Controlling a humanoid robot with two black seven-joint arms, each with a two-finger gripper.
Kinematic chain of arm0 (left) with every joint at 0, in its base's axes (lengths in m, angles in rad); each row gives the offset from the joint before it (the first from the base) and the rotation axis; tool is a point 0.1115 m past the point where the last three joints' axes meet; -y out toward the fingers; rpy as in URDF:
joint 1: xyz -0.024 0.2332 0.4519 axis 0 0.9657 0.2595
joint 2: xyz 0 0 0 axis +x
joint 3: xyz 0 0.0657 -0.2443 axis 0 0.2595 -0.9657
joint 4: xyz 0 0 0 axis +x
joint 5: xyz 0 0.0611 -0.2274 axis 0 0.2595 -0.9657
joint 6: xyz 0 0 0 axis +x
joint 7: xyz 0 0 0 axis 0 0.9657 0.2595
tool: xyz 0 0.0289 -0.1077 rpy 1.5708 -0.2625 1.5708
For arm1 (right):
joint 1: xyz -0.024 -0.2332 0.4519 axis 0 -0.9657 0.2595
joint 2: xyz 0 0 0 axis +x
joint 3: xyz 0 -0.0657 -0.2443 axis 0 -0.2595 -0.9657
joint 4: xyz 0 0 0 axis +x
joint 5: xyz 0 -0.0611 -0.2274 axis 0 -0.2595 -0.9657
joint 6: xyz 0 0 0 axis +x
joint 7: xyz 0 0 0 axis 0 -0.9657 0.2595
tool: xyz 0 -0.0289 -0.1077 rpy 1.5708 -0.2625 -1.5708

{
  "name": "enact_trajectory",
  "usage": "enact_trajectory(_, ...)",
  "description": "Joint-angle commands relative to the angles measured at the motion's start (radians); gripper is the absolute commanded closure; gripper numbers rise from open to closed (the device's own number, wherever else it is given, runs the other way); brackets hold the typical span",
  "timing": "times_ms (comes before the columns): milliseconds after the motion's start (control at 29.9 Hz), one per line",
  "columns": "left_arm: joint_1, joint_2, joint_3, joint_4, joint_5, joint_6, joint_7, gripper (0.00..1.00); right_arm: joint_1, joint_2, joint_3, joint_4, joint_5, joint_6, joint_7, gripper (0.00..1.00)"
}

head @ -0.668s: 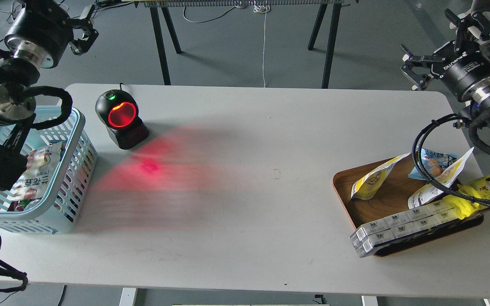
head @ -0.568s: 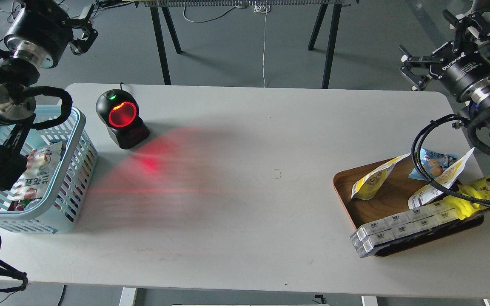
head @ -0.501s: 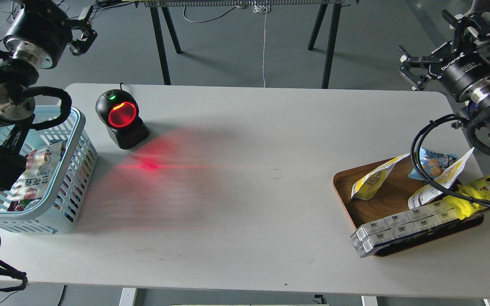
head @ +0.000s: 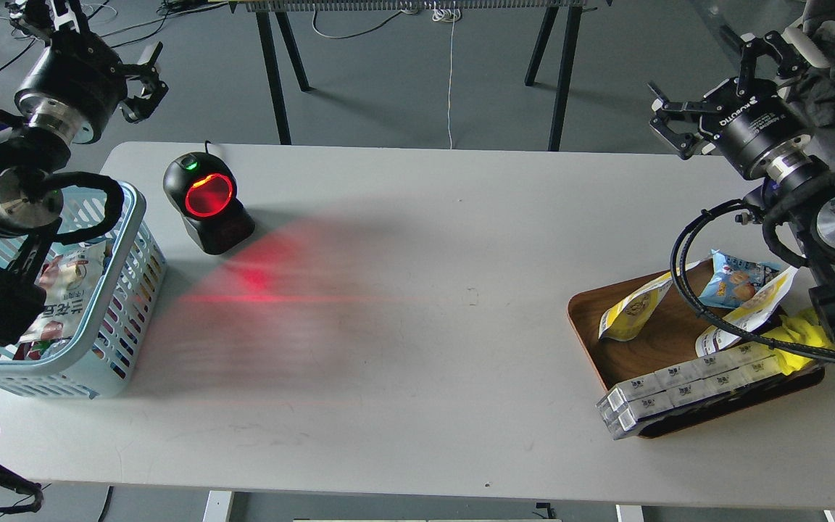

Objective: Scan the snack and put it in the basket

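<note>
The snack, a yellow and white pouch with a round picture, leans on the left part of the brown wooden tray at the table's right. A second yellow and white pouch lies further right on the tray, partly behind my arm's cables. The light blue basket stands at the table's left edge with several bags inside. My right gripper is open and empty, raised over the table's far right corner, well behind the tray. My left gripper is open and empty, raised behind the basket.
A black scanner with a glowing red window stands right of the basket and casts red light across the table. On the tray lie a light blue snack bag, a bright yellow packet and a row of white boxes. Black table legs stand behind.
</note>
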Motion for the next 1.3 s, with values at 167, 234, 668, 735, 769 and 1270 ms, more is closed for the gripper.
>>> enact_trajectory(167,0.029,-0.027,-0.014,-0.001,0.003,0.009,-0.003,0.00,-0.022,-0.026,-0.016,0.001,-0.001,0.015,-0.007,0.01)
enact_trajectory(234,0.033,-0.025,-0.033,-0.001,0.003,0.009,-0.003,0.00,-0.022,-0.028,-0.017,0.002,-0.001,0.015,-0.008,0.01)
enact_trajectory(668,0.121,-0.005,-0.053,-0.032,0.005,0.003,-0.011,0.00,0.006,-0.051,-0.085,0.010,-0.006,0.015,-0.007,0.01)
enact_trajectory(735,0.119,-0.001,-0.051,-0.032,0.003,0.003,-0.012,0.00,0.044,-0.086,-0.100,0.010,-0.007,0.015,-0.008,0.01)
enact_trajectory(769,0.119,0.002,-0.053,-0.035,0.005,0.003,-0.012,0.00,0.064,-0.106,-0.114,0.010,-0.007,0.015,-0.008,0.01)
enact_trajectory(1270,0.111,0.084,-0.080,-0.046,0.005,0.000,-0.011,0.00,0.095,-0.632,-0.371,0.444,-0.007,-0.066,-0.010,0.01)
